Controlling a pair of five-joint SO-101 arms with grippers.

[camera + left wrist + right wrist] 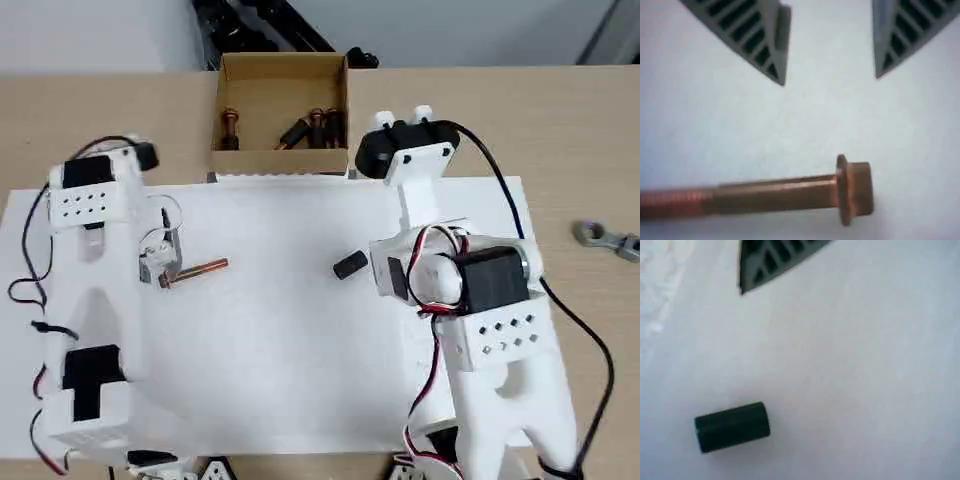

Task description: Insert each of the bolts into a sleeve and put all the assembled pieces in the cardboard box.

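Note:
A copper bolt (pixel 195 271) lies on the white mat, its hex head toward my left gripper (pixel 160 256). In the left wrist view the bolt (pixel 765 196) rests just clear of the two fingertips, and the left gripper (pixel 830 77) is open with nothing between its jaws. A short black sleeve (pixel 350 264) lies on its side near the mat's middle, just left of my right gripper (pixel 385 272). In the right wrist view the sleeve (pixel 732 426) lies apart from one dark fingertip (pixel 767 265); the jaws stand wide apart. The cardboard box (pixel 283 70) at the back holds several assembled pieces (pixel 315 128).
The white mat (pixel 300 380) covers most of the wooden table. A metal wrench (pixel 605 237) lies on bare wood at the far right. Black gear sits behind the box. The right arm's black cable (pixel 510 200) loops over the mat's right edge.

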